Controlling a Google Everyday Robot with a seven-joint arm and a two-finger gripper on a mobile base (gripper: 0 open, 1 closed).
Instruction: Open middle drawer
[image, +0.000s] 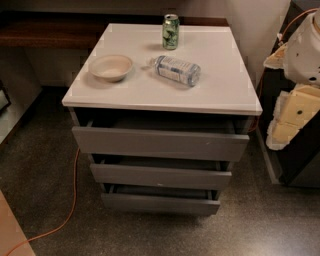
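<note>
A: Status. Cabinet (200, 95), white top. The middle drawer (160, 176) is the second grey front down on the cabinet, between the wide top drawer (160, 143) and the narrow bottom drawer (160, 202). A dark gap shows above its front, so it looks barely out.

B: Gripper?

A: The gripper (292, 119) hangs off the cabinet's right side, above top-drawer height, apart from every front. Open or closed: open.

B: Risks?

A: There is no handle, so it must catch the upper edge. The fronts sit close together, and a high approach would likely drag the top drawer instead. A sharp tug could roll the bottle (176, 70) lying on the cabinet top, or tip the can (170, 31) near the cabinet's back edge. The bowl (111, 67) seems less at risk.
</note>
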